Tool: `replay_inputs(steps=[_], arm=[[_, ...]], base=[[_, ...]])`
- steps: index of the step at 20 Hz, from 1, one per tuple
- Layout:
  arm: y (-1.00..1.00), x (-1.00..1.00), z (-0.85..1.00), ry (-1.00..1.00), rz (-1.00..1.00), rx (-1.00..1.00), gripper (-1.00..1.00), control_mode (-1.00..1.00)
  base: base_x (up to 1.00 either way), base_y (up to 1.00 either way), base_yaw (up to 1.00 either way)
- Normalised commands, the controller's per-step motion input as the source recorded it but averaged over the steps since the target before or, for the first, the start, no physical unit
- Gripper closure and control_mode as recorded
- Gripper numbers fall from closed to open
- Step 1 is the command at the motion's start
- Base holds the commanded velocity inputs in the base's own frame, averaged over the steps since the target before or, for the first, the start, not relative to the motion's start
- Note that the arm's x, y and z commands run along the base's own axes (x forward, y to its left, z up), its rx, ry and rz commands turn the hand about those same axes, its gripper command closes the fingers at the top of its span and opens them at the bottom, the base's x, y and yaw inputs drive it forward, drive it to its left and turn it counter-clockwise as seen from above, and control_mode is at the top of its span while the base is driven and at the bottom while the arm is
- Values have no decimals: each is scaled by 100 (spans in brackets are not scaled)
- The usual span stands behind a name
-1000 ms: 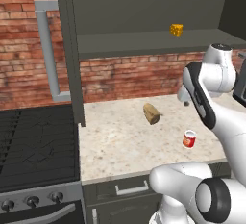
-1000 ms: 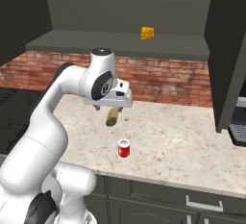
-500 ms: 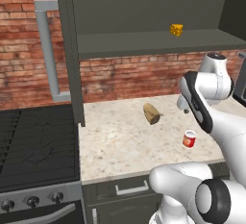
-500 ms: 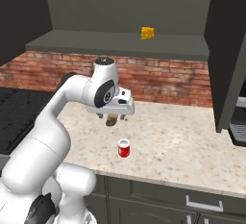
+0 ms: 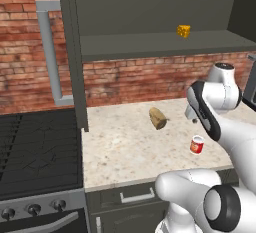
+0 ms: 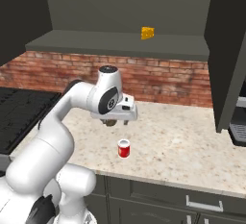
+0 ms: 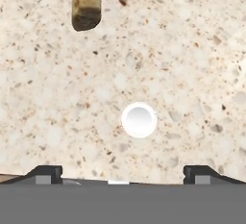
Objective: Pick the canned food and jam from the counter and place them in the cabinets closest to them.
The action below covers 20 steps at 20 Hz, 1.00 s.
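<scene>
My gripper (image 7: 123, 172) hung open, empty, above canned food (image 7: 139, 119); can stood ungrasped on bench (image 5: 120, 147). Cabinet placements remained undone.

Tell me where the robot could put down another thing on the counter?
The counter is bare between the stove and the brown lump, and in the right base view the wide stretch right of the red can. It is tight around the can, where the claw hangs above, open.
</scene>
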Motion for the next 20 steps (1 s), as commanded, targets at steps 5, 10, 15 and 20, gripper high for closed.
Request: replay_inputs(steps=[5, 10, 15, 20], arm=[[-10, 11, -32, 2, 1, -1, -100, -100], [-4, 20, -39, 4, 2, -4, -100, -100], [-8, 12, -41, 5, 2, -4, -100, -100], [-11, 9, -39, 5, 2, -2, -100, -100]], base=[[0, 0, 0], [0, 0, 0], [0, 0, 0], [0, 0, 0]])
